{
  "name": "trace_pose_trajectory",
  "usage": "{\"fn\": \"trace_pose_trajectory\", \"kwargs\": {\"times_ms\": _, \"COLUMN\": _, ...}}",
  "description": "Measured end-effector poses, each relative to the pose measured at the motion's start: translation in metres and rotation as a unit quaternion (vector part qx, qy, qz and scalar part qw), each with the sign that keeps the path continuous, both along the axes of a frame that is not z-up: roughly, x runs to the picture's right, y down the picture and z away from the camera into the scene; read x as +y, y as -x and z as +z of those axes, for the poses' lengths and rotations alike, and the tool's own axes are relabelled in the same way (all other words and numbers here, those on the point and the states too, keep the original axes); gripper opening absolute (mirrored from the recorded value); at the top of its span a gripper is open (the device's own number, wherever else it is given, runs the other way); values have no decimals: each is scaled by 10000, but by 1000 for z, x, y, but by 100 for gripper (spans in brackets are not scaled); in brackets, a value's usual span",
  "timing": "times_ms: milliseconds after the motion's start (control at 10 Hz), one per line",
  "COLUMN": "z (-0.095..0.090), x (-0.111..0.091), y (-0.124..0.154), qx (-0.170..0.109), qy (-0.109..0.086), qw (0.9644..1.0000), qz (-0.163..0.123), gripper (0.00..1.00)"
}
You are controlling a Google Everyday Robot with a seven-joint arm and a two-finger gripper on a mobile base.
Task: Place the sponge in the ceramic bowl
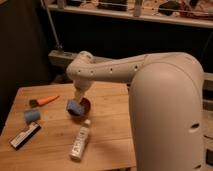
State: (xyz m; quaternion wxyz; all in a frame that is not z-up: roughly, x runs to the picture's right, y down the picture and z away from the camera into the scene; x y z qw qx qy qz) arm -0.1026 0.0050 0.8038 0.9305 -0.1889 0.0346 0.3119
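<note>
On wooden surface, clear plastic bottle lies near-ctr, then soft round-edged blue sponge sits tilted over left rim of glossy dark-red ceramic bowl, right under & against tip of tool, opening can't be told; orange carrot-shaped thing far left.

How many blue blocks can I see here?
2. The sponge is at the ceramic bowl's left rim, right under the gripper; a paler teal block lies near the table's left edge. The arm could hide more.
</note>
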Motion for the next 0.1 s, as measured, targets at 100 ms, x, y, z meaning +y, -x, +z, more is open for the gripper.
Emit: {"fn": "trace_pose_trajectory", "kwargs": {"times_ms": 100, "z": 0, "x": 0, "y": -7, "qx": 180, "qy": -3, "qw": 9996, "qz": 239, "gripper": 80}}
